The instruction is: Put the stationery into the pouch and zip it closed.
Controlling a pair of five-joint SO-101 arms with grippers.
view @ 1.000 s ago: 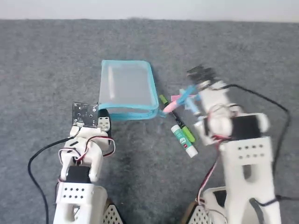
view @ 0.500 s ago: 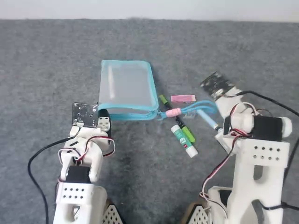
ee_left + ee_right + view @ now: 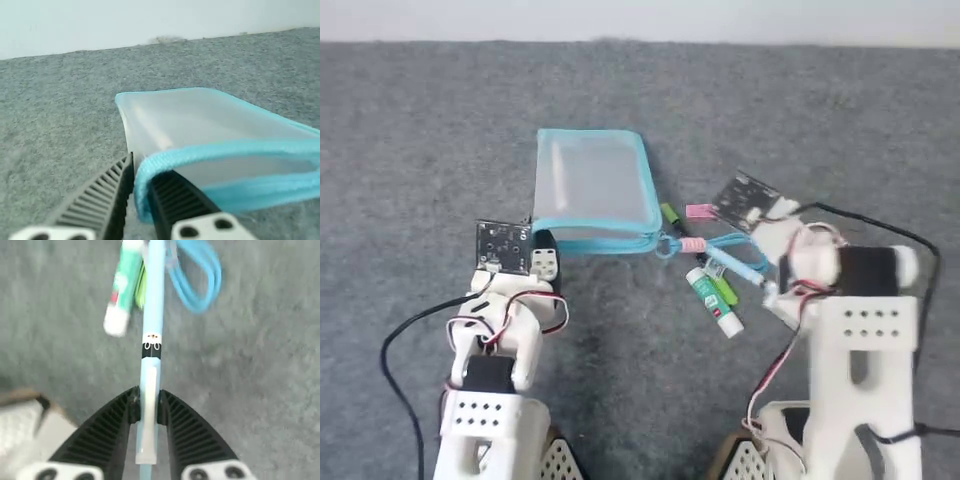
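Note:
A clear pouch point(image 3: 592, 185) with teal edging lies flat at the table's middle. My left gripper point(image 3: 542, 250) is shut on its near left corner; in the left wrist view the gripper point(image 3: 141, 192) pinches the pouch's point(image 3: 200, 127) teal edge. My right gripper point(image 3: 760, 272) is shut on a light blue pen point(image 3: 732, 262) to the right of the pouch. In the right wrist view the gripper point(image 3: 147, 405) holds that pen point(image 3: 151, 315) pointing over a glue stick point(image 3: 121, 295) and a green marker point(image 3: 141, 287). The glue stick point(image 3: 712, 298), a green marker point(image 3: 723, 291) and a pink eraser point(image 3: 698, 211) lie by the pouch's zipper end.
A blue strap loop point(image 3: 725, 243) with a pink piece point(image 3: 692, 243) trails from the pouch's right corner; the loop point(image 3: 199, 277) lies beside the pen's tip. Grey carpet point(image 3: 440, 120) covers the table, with free room to the left and at the back.
My right arm has swung out to the right and come back toward the pouch with the blue pen. The left arm and the pouch have stayed put.

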